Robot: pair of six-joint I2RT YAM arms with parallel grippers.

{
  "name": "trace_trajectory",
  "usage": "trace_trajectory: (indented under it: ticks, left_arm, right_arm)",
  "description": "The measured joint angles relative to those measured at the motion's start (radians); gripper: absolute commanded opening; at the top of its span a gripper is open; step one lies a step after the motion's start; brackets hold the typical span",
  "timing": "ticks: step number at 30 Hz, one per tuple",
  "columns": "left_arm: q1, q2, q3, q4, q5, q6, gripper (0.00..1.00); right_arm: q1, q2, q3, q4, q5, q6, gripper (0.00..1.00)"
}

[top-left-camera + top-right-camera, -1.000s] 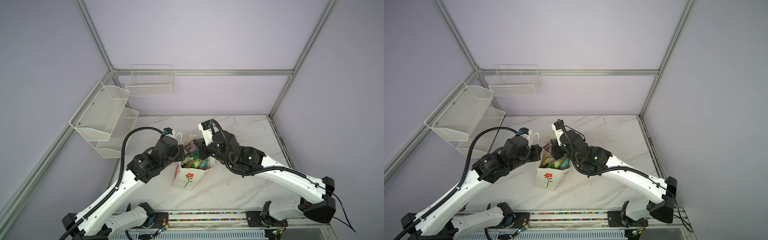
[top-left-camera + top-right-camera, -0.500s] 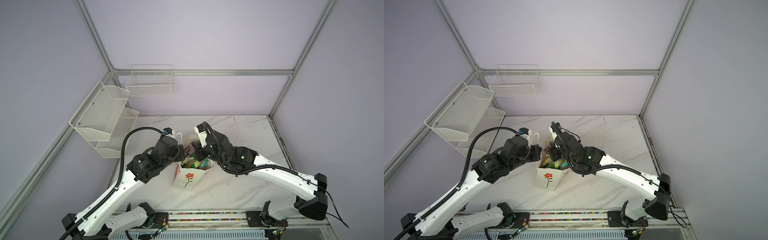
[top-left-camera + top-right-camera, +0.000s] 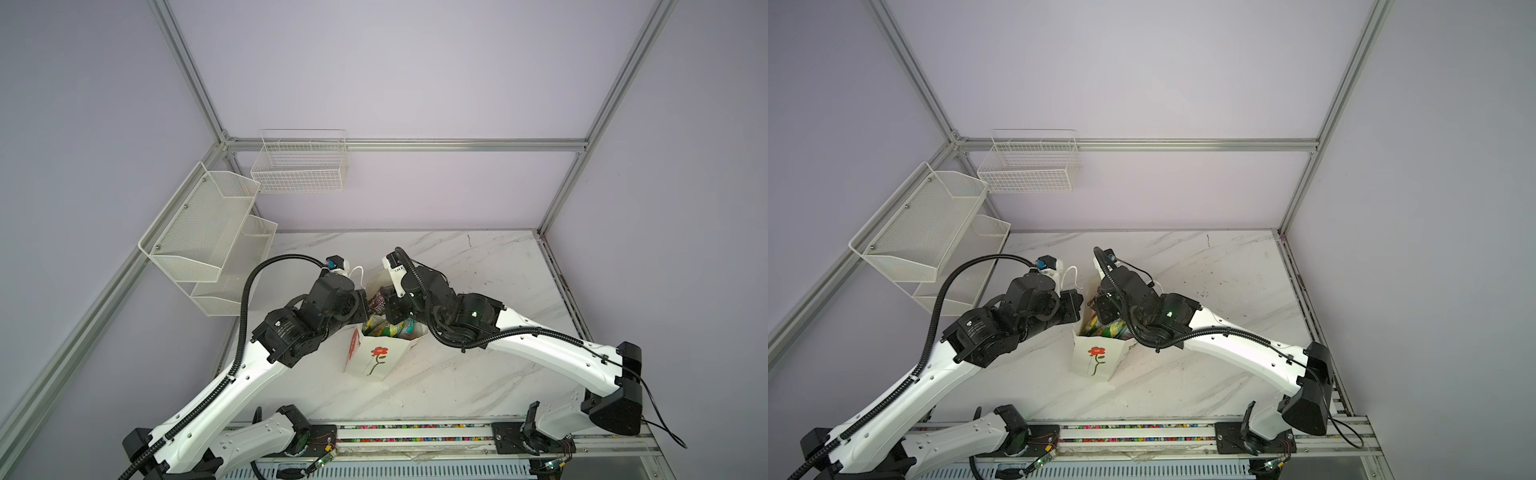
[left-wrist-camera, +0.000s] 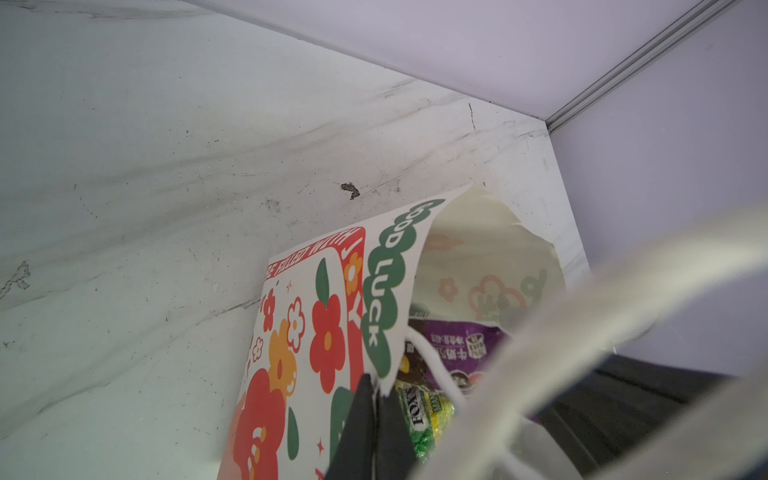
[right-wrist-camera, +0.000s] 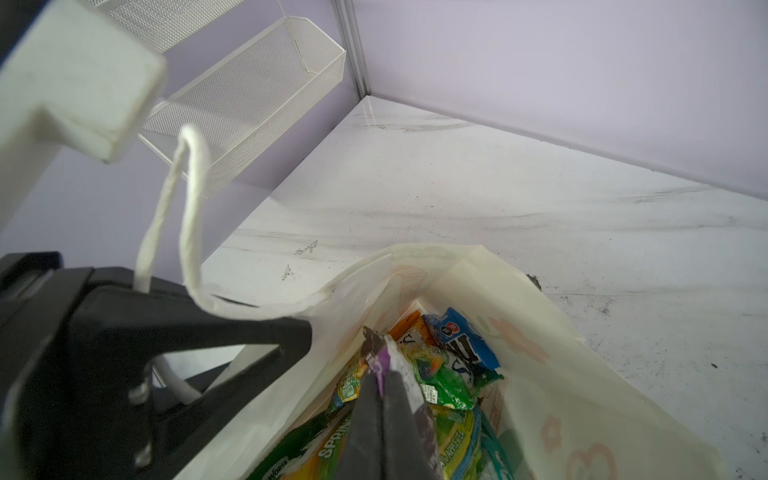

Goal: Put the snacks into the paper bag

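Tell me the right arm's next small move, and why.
Probably open the right end effector: it is shut on the dark purple glossy snack packet at the mouth of the white flower-printed paper bag, which the left end effector pinches open by its rim.

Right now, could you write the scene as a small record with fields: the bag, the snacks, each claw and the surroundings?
bag: white paper bag with a red flower print, standing on the marble table, mouth open
snacks inside: blue wrapper, green-yellow packets, others partly hidden
left claw: shut on the paper bag's rim
right claw: shut on a purple packet at the bag's mouth
surroundings: white wire baskets on the walls
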Motion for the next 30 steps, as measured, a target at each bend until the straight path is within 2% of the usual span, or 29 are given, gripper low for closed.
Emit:
trace_trajectory:
  ticks: [1, 2, 3, 5, 6, 10, 18, 25, 30]
  left_arm:
    - [0.000, -0.001, 0.000, -0.001, 0.000, 0.000, 0.00]
    - [0.000, -0.002, 0.000, -0.002, 0.000, 0.000, 0.00]
    - [0.000, -0.002, 0.000, -0.002, 0.000, 0.000, 0.00]
    - [0.000, -0.002, 0.000, -0.002, 0.000, 0.000, 0.00]
    - [0.000, -0.003, 0.000, -0.003, 0.000, 0.000, 0.00]
    - [0.000, -0.003, 0.000, -0.003, -0.003, 0.000, 0.00]
    - [0.000, -0.004, 0.000, -0.004, -0.003, 0.000, 0.00]
    - [0.000, -0.005, 0.000, -0.004, -0.004, 0.000, 0.00]
    - [0.000, -0.005, 0.000, -0.004, -0.007, 0.000, 0.00]
  right_arm:
    - [0.000, 0.002, 0.002, 0.000, 0.002, 0.000, 0.00]
    - [0.000, 0.004, 0.006, -0.002, 0.004, 0.000, 0.08]
    - [0.001, 0.006, 0.011, -0.001, 0.005, 0.005, 0.27]
    - [0.002, 0.007, 0.013, 0.001, -0.004, 0.003, 0.47]
    - [0.002, 0.007, 0.013, 0.005, -0.016, 0.004, 0.53]
    - [0.006, 0.002, 0.013, 0.031, -0.051, 0.004, 0.67]
    - [0.006, -0.069, 0.010, 0.038, -0.025, 0.024, 0.72]
    - [0.006, -0.113, -0.006, 0.034, 0.071, 0.064, 0.81]
    - [0.003, -0.129, -0.029, 0.002, 0.132, 0.100, 0.81]
